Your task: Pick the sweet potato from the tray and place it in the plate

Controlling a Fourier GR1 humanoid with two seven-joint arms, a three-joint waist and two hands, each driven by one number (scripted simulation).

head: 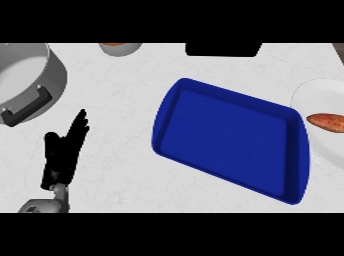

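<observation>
We see the sweet potato (331, 122) already lying on the plate (330, 150), long axis roughly left-right, just right of the bare blue tray (230, 140), far from our relaxed, straight-fingered left hand (64, 150), the only 1 visible.

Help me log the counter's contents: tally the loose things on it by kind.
Tray: 1
Plate: 1
Sweet potato, on the plate: 1
Pot: 1
Cup, cut off at the top edge: 1
Black box: 1
Total: 6
</observation>
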